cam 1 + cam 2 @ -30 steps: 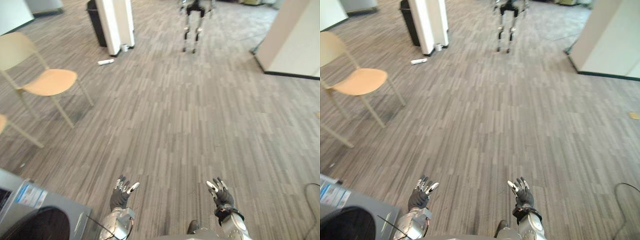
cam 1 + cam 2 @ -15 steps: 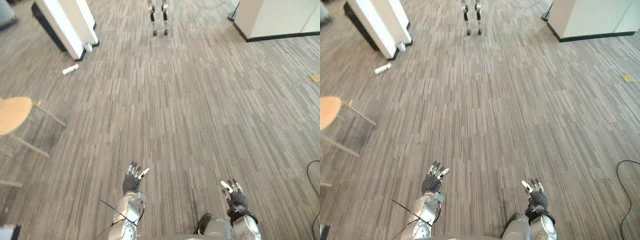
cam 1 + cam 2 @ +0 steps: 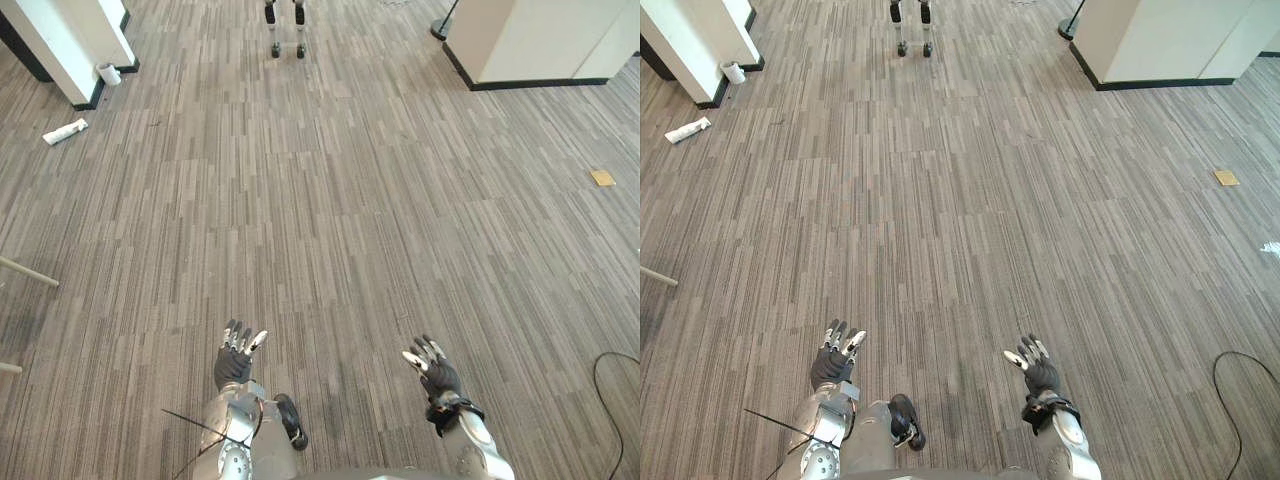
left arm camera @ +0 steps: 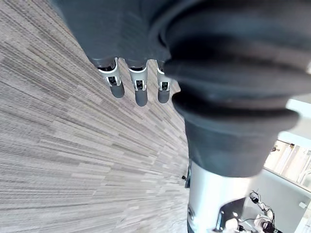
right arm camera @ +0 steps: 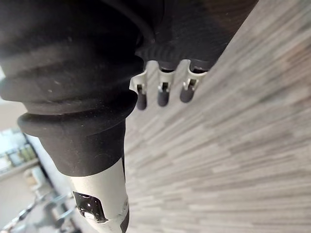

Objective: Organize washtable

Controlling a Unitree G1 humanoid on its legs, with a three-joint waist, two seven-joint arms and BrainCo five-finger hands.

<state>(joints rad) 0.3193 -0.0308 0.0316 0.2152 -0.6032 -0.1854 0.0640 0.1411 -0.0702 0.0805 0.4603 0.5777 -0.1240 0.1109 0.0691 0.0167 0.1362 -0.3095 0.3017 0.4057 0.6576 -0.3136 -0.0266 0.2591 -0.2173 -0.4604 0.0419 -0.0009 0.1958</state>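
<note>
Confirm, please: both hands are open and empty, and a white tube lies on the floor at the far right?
Not quite: the white tube lies on the floor at the far left, as the left eye view shows. The left hand and right hand are indeed open and empty.

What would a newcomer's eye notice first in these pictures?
The left hand and the right hand, both open and empty, are held out over the wide grey striped floor. Farther off, a white tube lies on the floor at the far left, and a white block with a dark base stands at the far right.
</note>
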